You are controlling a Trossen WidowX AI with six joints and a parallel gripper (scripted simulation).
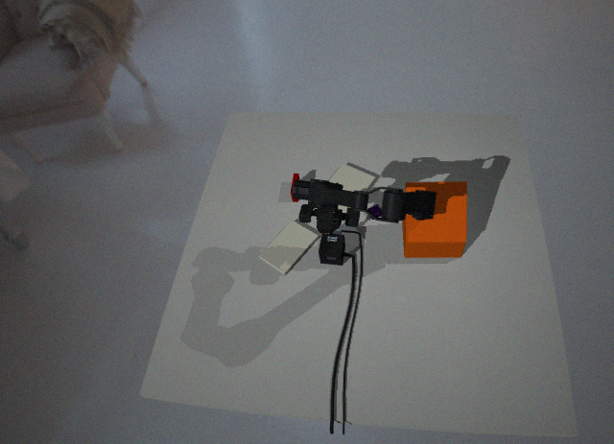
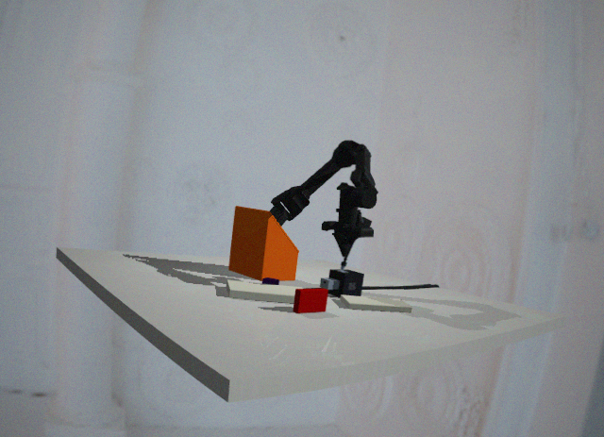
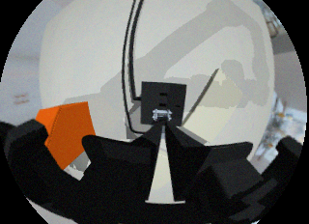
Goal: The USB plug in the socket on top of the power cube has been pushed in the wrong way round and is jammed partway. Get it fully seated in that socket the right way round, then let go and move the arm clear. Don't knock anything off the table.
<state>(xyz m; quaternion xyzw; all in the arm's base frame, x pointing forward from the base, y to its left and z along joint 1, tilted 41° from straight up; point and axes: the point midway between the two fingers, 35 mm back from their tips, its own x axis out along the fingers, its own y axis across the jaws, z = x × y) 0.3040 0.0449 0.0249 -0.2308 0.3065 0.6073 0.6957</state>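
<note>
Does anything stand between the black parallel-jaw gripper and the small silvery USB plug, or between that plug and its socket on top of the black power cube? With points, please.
Nothing visible does. The gripper (image 2: 343,261) (image 3: 162,126) is shut on the USB plug (image 3: 161,115), right at the power cube's top (image 3: 164,91); the socket opening itself is hidden.

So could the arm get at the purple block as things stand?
Probably not yet: the gripper is shut on something at the power cube, away from the purple block.
</note>
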